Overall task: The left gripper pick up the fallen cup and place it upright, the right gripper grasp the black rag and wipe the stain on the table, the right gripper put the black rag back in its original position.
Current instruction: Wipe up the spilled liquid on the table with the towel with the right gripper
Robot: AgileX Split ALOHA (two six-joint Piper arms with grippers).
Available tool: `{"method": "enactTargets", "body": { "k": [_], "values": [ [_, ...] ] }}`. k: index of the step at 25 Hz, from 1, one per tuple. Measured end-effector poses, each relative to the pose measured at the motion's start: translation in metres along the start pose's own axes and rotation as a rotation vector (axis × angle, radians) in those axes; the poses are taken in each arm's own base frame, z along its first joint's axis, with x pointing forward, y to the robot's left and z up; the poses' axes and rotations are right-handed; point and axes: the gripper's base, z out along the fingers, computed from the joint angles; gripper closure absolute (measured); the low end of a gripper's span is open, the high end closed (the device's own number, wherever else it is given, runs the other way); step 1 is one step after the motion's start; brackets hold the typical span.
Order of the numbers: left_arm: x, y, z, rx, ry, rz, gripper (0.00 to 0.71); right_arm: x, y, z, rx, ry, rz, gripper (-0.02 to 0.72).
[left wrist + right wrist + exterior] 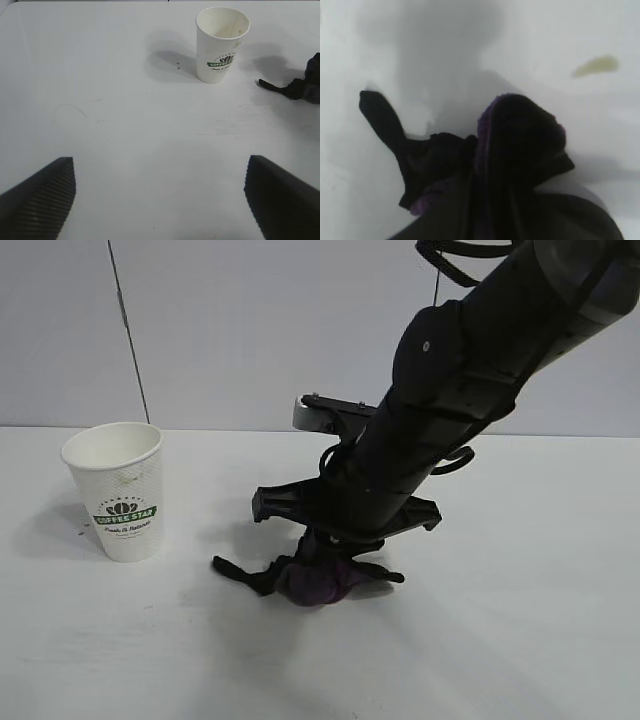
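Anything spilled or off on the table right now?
Yes: an olive-green stain still sits on the table, apart from the bunched black rag under the right end effector. The cup stands upright.

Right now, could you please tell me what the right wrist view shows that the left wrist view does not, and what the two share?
Only the right wrist view shows the stain, an olive-green smear lying clear of the bunched cloth.

Only the left wrist view shows the cup, upright, and the left end effector, its fingers spread wide over bare table.

Both show the black rag and the white tabletop; in the left wrist view only the rag's edge appears.
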Motion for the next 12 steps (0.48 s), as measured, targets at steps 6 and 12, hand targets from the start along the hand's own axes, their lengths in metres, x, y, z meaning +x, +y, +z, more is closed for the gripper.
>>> {"method": "enactTargets", "body": {
  "k": [6, 12],
  "values": [
    [0.000, 0.000, 0.000, 0.000, -0.001, 0.000, 0.052, -0.004, -0.009, 0.004, 0.021, -0.048, 0.004, 0.621],
    [0.000, 0.000, 0.000, 0.000, -0.001, 0.000, 0.052, -0.009, -0.052, -0.001, 0.077, -0.007, 0.085, 0.621]
  ]
}}
